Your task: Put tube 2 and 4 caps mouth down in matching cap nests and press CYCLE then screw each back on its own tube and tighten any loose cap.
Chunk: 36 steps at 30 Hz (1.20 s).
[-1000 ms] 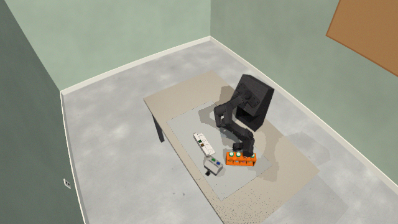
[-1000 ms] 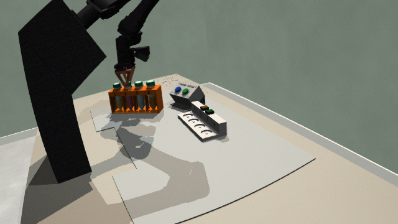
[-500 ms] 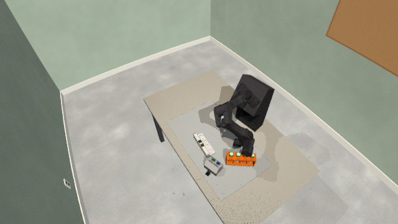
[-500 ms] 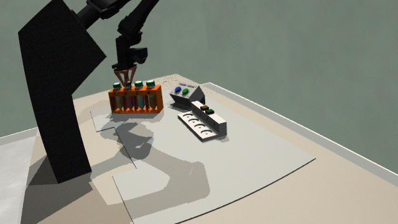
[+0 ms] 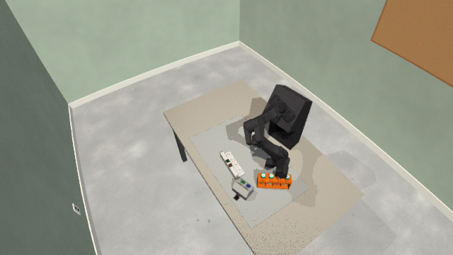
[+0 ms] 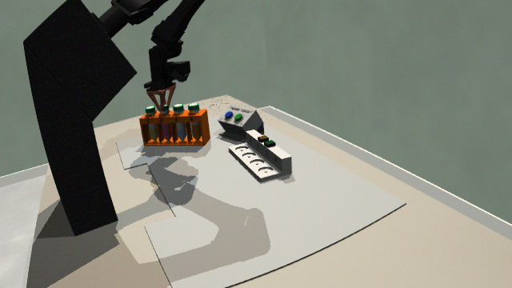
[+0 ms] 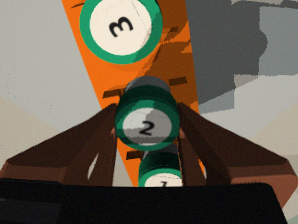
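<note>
- The gripper (image 7: 145, 124) is clenched on the cap of tube 2 (image 7: 147, 125), one brown finger pressing each side of the green cap, whose white dot reads 2.
- In the exterior view the gripper (image 6: 161, 105) points straight down over the second tube from the left in the decapping station (image 6: 200, 127), an orange rack on the counter (image 6: 420, 240).
- From the wrist view, the cap of tube 3 (image 7: 121, 23) sits farther along the orange rack, apart from the fingers; the cap of tube 1 (image 7: 160, 171) shows partly, just below the held cap.
- In the exterior view the cap at the rack's right end, on tube 4 (image 6: 194, 107), sits on its tube, as do the other caps there.
- The cap tray (image 6: 240, 158), to the right of the rack, shows four round nests with nothing in them; the console behind carries an amber lamp (image 6: 262, 138) and a green lamp (image 6: 270, 142), both dark.
- The small desk (image 6: 250, 120), between rack and tray, bears the blue key (image 6: 229, 114) and the green key (image 6: 238, 117).
</note>
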Motion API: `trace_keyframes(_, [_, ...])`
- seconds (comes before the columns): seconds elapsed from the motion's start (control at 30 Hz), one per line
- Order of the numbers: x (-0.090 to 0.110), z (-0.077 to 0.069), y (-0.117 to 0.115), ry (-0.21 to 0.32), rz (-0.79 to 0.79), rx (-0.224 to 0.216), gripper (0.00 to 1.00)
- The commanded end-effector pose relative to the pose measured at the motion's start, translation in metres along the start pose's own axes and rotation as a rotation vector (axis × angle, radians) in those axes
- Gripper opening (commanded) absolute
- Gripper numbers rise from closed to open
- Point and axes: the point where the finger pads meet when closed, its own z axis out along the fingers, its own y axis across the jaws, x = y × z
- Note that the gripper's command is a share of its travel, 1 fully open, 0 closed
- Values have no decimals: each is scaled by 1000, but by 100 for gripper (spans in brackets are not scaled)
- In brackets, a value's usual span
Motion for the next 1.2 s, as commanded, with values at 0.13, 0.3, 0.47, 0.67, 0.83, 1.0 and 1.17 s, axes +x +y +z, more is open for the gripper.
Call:
trace_keyframes(0.13, [1,-2,2,1,-350,-6,0])
trace_keyframes(0.3, [1,-2,2,1,-500,-6,0])
trace_keyframes(0.47, [1,-2,2,0,-750,-7,0])
trace_keyframes(0.67, [1,-2,2,-1,-1050,-7,0])
trace_keyframes(0.83, [1,-2,2,-2,-1200,-7,0])
trace_keyframes(1.0, [1,-2,2,-2,-1450,-7,0])
trace_keyframes(1.17, [1,-3,2,-3,-1700,-7,0])
